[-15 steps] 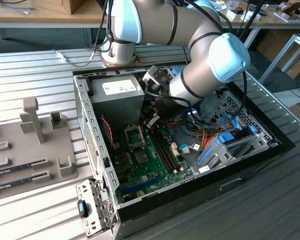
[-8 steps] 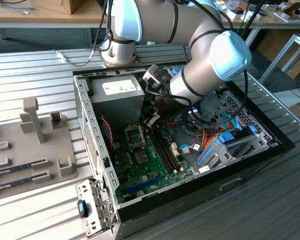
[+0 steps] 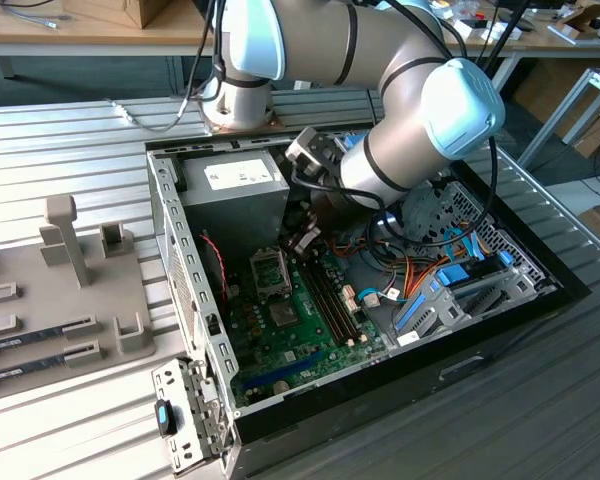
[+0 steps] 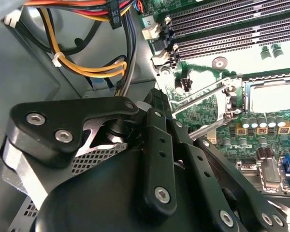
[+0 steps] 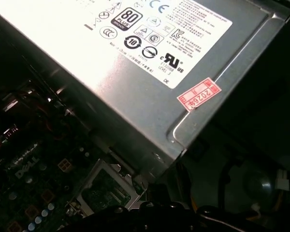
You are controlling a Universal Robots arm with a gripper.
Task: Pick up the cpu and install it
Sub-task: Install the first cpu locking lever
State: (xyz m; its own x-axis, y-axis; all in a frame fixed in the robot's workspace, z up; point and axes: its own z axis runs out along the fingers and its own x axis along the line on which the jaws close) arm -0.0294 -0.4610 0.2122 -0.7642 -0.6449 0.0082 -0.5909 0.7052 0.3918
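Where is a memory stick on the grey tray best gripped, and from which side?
Probably at mid-length, pinched across its two long edges, coming straight down from above. The memory stick looks long, narrow and flat on the grey tray, so its upper side is the open one.

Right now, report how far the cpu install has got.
Done: the end effector is down inside the open case, next to the motherboard socket. In hand: unclear; what it holds is hidden. In the second wrist view a pale square, possibly the cpu, lies in the socket. Left: the latch lever looks unlatched.
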